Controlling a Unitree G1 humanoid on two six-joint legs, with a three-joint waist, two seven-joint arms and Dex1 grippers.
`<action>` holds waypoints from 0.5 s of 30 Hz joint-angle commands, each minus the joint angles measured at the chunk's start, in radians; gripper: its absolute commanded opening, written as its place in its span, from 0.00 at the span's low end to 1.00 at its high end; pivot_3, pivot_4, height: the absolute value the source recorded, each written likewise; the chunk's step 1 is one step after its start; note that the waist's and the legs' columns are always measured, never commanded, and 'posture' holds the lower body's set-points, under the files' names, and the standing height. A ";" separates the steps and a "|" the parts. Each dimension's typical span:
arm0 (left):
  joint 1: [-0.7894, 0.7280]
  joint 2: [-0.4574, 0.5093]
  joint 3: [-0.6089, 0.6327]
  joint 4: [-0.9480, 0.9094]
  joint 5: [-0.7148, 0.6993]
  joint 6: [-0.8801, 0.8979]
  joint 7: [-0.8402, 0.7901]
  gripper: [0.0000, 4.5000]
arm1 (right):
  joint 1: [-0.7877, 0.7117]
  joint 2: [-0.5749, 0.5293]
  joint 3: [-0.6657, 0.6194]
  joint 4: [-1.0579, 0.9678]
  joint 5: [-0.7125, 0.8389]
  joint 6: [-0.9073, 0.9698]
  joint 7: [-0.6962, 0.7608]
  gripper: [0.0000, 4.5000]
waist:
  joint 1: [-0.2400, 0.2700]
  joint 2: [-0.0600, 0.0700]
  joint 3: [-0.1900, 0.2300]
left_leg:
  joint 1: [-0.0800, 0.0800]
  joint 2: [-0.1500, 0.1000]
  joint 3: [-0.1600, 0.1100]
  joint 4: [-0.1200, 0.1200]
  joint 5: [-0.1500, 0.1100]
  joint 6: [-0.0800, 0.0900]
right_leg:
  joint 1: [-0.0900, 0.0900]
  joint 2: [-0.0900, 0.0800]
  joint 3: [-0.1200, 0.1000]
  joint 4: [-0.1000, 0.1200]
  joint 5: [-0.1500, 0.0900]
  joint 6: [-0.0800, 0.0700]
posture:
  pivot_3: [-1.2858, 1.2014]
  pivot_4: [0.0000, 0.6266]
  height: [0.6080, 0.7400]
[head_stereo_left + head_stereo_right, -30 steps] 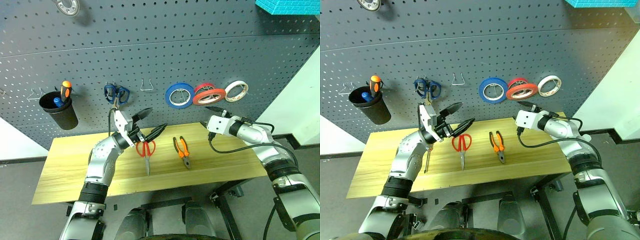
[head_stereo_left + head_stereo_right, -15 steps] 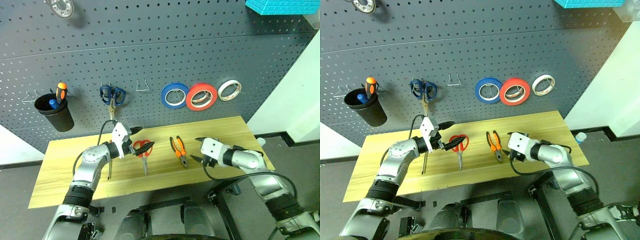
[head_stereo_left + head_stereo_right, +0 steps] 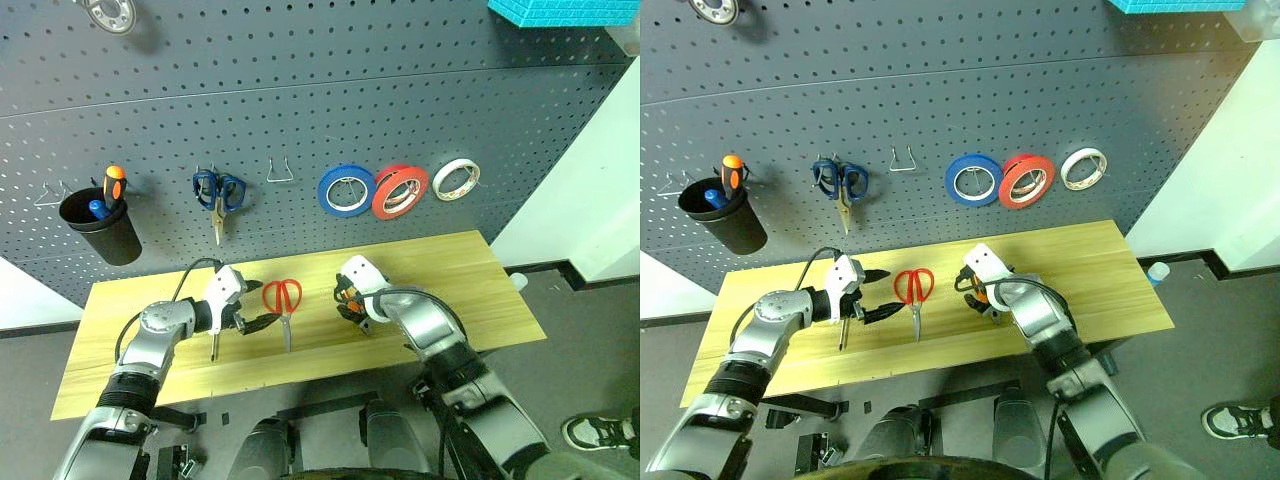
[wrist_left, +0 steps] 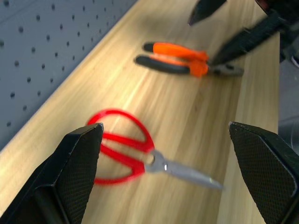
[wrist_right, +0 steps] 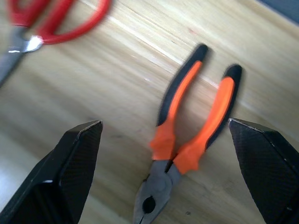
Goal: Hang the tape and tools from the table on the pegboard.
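On the light wooden surface (image 3: 455, 285), the right gripper (image 5: 163, 154), jaws apart, hovers over orange-and-black pliers (image 5: 191, 140). The left gripper (image 4: 163, 154), jaws apart, faces red-handled scissors (image 4: 135, 151). Beyond, a red-orange tape ring (image 3: 400, 191) hangs on the dark pegboard (image 3: 300, 90). No writing is legible.

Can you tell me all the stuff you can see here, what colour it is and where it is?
Pegboard: one, dark blue-grey, behind table.
Table: one, light wood.
Tape rings: four, blue, red, red-orange, white-cream, hung on pegboard.
Blue scissors: one, hung on pegboard.
Black cup: one, on pegboard, holding orange-handled screwdriver.
Red scissors: one, on table.
Pliers: one, orange-black, on table.
Red-handled screwdriver: one, on table.
Left pincer: black, open, beside red scissors.
Right pincer: black, open, over pliers.
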 commanded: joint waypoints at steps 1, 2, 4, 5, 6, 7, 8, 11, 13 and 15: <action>-0.015 0.021 0.016 0.010 0.001 -0.024 -0.016 1.00 | -0.075 0.051 -0.053 0.109 0.011 0.013 -0.079 1.00 | -0.002 0.000 0.000 | 0.000 0.000 0.000 0.000 0.000 0.000 | 0.000 0.000 0.000 0.000 0.000 0.000 | 0.45 0.14 1.00; -0.016 0.024 0.018 0.014 0.001 -0.026 -0.018 1.00 | -0.091 0.063 -0.064 0.146 0.012 0.006 -0.099 1.00 | -0.004 0.000 0.000 | 0.000 0.000 0.000 0.000 0.000 0.000 | -0.001 0.000 0.000 0.000 0.000 0.000 | 0.45 0.14 1.00; -0.016 0.027 0.022 0.016 -0.003 -0.025 -0.021 1.00 | -0.119 0.088 -0.092 0.212 0.025 0.008 -0.123 1.00 | -0.007 0.000 0.000 | 0.000 0.000 0.000 -0.001 0.000 0.000 | -0.001 0.000 0.000 0.001 0.000 0.000 | 0.45 0.14 1.00; -0.015 0.029 0.023 0.016 -0.005 -0.025 -0.022 1.00 | -0.130 0.098 -0.105 0.236 0.032 0.013 -0.132 1.00 | -0.009 0.000 0.000 | 0.000 0.000 0.000 -0.001 0.000 0.000 | -0.001 0.000 0.000 0.001 0.000 0.000 | 0.45 0.14 1.00; -0.014 0.030 0.025 0.015 -0.008 -0.025 -0.024 1.00 | -0.141 0.108 -0.118 0.262 0.038 0.019 -0.143 1.00 | -0.013 0.000 0.000 | 0.000 0.000 0.000 -0.001 0.000 0.000 | -0.001 0.000 0.000 0.001 0.000 0.000 | 0.45 0.14 1.00; -0.012 0.030 0.029 0.010 -0.015 -0.023 -0.031 1.00 | -0.155 0.119 -0.135 0.291 0.045 0.028 -0.161 1.00 | -0.018 0.000 0.000 | 0.000 0.000 0.000 -0.001 0.000 0.000 | -0.001 0.000 0.000 0.001 0.000 0.000 | 0.45 0.14 1.00; -0.007 0.032 0.032 0.003 -0.024 -0.020 -0.039 1.00 | -0.167 0.130 -0.155 0.322 0.055 0.036 -0.178 1.00 | -0.024 0.001 0.000 | 0.000 0.000 0.000 -0.001 0.000 0.000 | -0.001 0.000 0.000 0.001 0.000 0.000 | 0.45 0.14 1.00; 0.001 0.034 0.038 -0.014 -0.044 -0.014 -0.065 1.00 | -0.199 0.155 -0.196 0.394 0.078 0.047 -0.210 1.00 | -0.033 0.001 0.000 | 0.000 0.000 0.000 -0.001 0.000 0.000 | -0.002 0.001 0.001 0.002 0.000 0.000 | 0.45 0.14 1.00; 0.002 0.035 0.037 -0.020 -0.048 -0.013 -0.072 1.00 | -0.217 0.165 -0.206 0.437 0.085 0.029 -0.223 1.00 | -0.040 0.001 0.000 | 0.001 0.001 0.000 -0.002 0.000 0.000 | -0.002 0.001 0.001 0.002 0.000 0.000 | 0.45 0.14 1.00; 0.002 0.034 0.038 -0.024 -0.051 -0.010 -0.077 1.00 | -0.235 0.175 -0.216 0.479 0.093 0.012 -0.229 1.00 | -0.052 0.001 0.000 | 0.000 0.001 0.000 -0.002 0.000 0.000 | -0.002 0.001 0.001 0.002 0.000 0.000 | 0.45 0.14 1.00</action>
